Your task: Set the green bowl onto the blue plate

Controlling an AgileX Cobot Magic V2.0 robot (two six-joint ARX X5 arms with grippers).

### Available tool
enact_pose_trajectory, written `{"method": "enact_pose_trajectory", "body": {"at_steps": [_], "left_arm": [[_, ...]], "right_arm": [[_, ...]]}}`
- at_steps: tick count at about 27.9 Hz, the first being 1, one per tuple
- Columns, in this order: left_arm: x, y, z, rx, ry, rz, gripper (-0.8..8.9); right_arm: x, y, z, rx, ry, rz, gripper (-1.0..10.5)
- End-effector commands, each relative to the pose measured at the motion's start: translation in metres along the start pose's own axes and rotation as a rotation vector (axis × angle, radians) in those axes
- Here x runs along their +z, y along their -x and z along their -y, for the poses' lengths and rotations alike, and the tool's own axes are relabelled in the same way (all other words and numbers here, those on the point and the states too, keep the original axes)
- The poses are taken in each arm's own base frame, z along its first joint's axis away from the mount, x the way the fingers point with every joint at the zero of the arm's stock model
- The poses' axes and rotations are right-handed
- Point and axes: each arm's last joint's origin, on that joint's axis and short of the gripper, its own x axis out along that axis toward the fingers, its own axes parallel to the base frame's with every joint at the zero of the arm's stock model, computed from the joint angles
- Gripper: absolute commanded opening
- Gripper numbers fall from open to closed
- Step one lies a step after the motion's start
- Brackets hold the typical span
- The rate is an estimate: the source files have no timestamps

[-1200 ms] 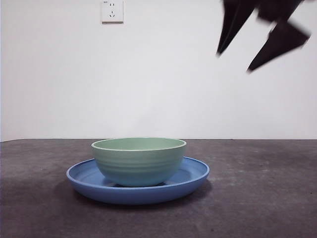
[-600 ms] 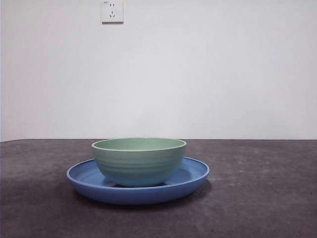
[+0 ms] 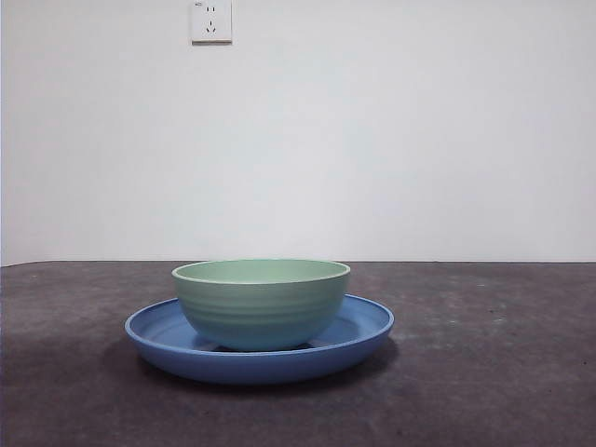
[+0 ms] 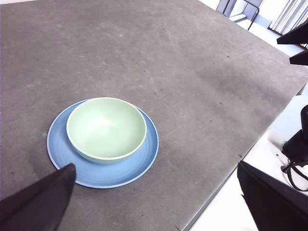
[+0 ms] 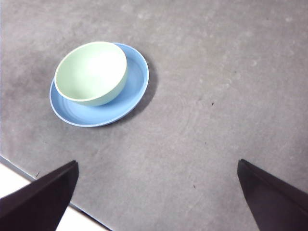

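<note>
Pale mint-green bowl (image 3: pixel 261 303) with faint horizontal ridges, lighter rim, upright on glossy blue plate (image 3: pixel 368 326), a bit off centre. Grey table (image 3: pixel 484 372) below. Left gripper (image 4: pixel 154 202) and right gripper (image 5: pixel 156 195) high above table, jaws wide apart, empty.

Front view: low, near table height, level toward white wall, close on green bowl (image 3: pixel 261 303) and blue plate (image 3: pixel 259 349), lower centre of frame. Left wrist view: high, oblique, farther off. Right wrist view: high, steeper. All three share bowl on plate (both wrist views add grey tabletop (image 5: pixel 216 96)).
</note>
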Motion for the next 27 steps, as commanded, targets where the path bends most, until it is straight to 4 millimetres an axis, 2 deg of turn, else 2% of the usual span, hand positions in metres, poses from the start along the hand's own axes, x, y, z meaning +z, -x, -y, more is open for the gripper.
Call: {"method": "enact_pose_trajectory", "body": {"at_steps": [1,3,4,5,6,7,20,27], "left_arm": [[0.0023,0.0003,0.0012,-0.011,-0.017,0.012,5.63],[0.0023,0.0003,0.0012,-0.011,-0.017,0.012,5.62],[0.0022,0.0003,0.0012,-0.011,-0.017,0.011,5.2],[0.0022,0.0003,0.0012,-0.011,-0.019,0.011,3.31],[0.0022,0.0003,0.0012,-0.011,-0.045,0.011,0.57],[0.0023,0.0003,0.0012,-0.01,-0.056,0.013,0.33],[0.0024,0.0003,0.0012,-0.011,-0.059,0.013,0.2],[0.0012,-0.0085,-0.0059,0.045,-0.05,0.055,0.2]], "right_arm": [[0.0036,0.0017,-0.0011,0.01,0.014,0.029,6.2],[0.0037,0.0017,-0.0011,0.01,0.014,0.031,6.2],[0.0037,0.0017,-0.0011,0.01,0.014,0.03,5.6],[0.0036,0.0017,-0.0012,0.015,0.014,0.029,3.5],[0.0036,0.0017,-0.0015,0.025,0.014,0.028,0.3],[0.0039,0.0017,-0.0019,0.039,0.015,0.031,0.4],[0.0043,0.002,-0.0031,0.078,0.018,0.032,0.3],[0.0043,0.002,-0.0031,0.078,0.018,0.032,0.3]]}}
